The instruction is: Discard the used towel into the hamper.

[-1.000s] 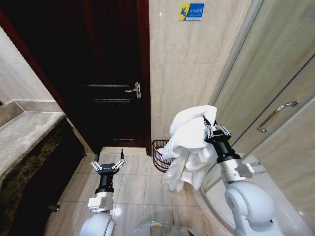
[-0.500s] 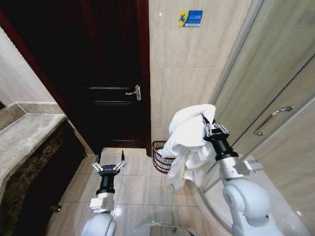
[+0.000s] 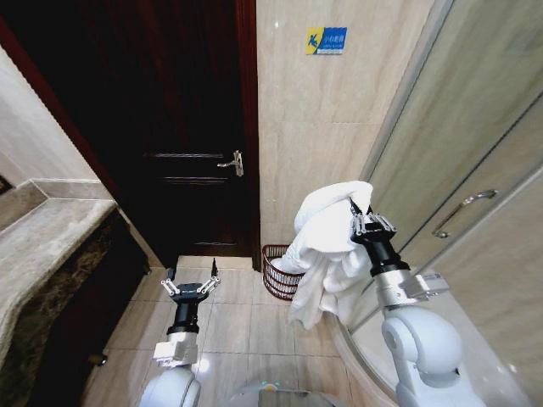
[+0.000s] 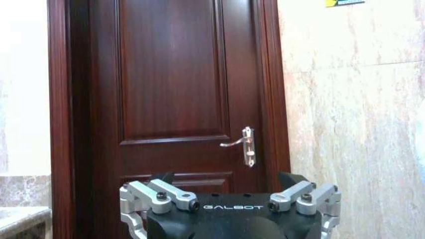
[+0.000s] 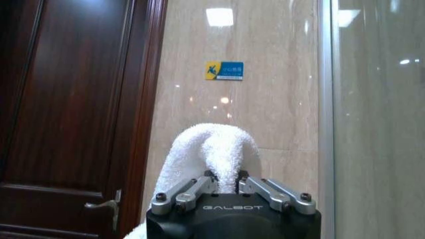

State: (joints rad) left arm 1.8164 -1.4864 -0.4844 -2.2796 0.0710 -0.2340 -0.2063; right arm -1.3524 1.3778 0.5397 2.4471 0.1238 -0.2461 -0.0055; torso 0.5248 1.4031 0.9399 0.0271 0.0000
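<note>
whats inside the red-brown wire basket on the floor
White cloth shows inside the small dark red-brown wire-mesh basket where its rim is visible. The white towel, held up by the right gripper, hangs in front and covers the basket's right part, so that side is hidden.

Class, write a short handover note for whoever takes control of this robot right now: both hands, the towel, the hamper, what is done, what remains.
Right hand: shut on the towel, held up with the cloth hanging down.
Left hand: open, empty, high over the floor tiles.
Hamper: on the floor by the wall beside the door, partly behind the hanging towel.
Done: towel picked up.
Left: get it over the hamper and release.
</note>
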